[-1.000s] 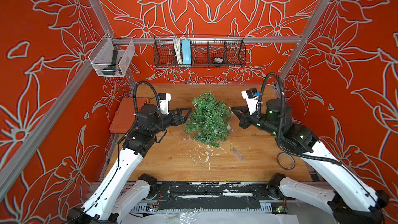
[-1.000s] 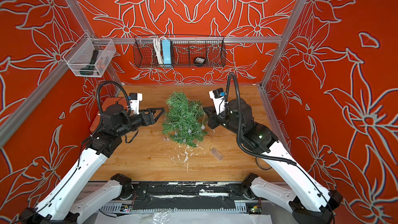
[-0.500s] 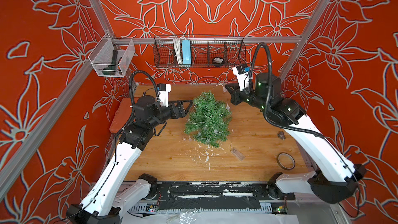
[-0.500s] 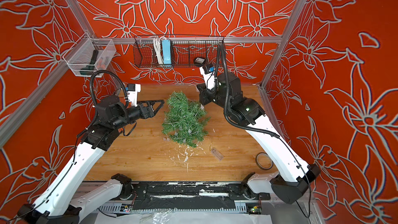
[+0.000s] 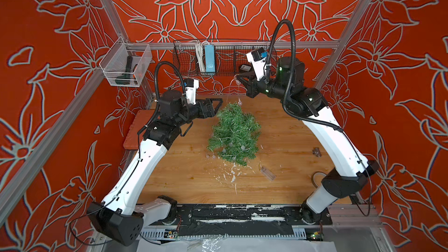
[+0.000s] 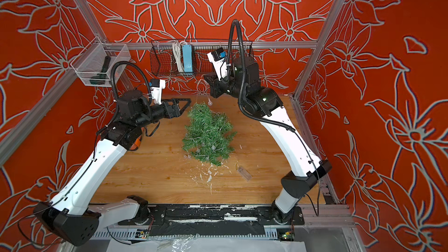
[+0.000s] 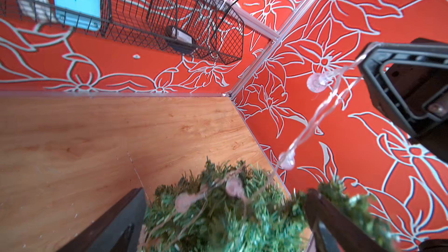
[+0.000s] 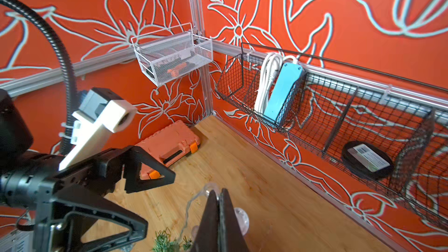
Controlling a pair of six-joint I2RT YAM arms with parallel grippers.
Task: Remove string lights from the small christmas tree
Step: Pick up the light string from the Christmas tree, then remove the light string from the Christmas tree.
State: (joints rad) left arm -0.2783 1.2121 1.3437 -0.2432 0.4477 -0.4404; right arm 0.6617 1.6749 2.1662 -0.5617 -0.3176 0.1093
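Both top views: the thin coppery wire of the string lights (image 5: 239, 103) is lost to me among the needles. Only a few small clear bulbs along the broad end of the small christmas tree (image 5: 234, 134), bushy green tinsel, show that some strand is still on it; how much, I cannot tell. The tree lies flat on the wooden table (image 5: 194, 183), its long axis running back to front, narrow tip toward the back wall. The clear plastic battery box (image 5: 266, 173) lies on the board near the broad end, off to the right. My left arm hides part of the orange tool case (image 5: 131, 132). The right gripper (image 5: 238, 79) is clamped on the strand up by the black wire basket (image 5: 218, 72), and the wire hangs from it down to the tip. The left gripper (image 5: 216, 107) is spread wide, holding nothing, just beside the tip.

Left wrist view: the tree is blurred and cut off by the frame, sitting between my two spread fingers (image 7: 114, 229). Whether needles touch them I cannot tell. The strand slants from the tip up to the right gripper.

Right wrist view: the fingers (image 8: 211, 216) are pressed together on the wire, and only a tuft of tree shows.

A second ago the right gripper sat low against the tree's right side; it has since climbed, drawing the strand up. The left one has opened wider. The tree has stayed put.
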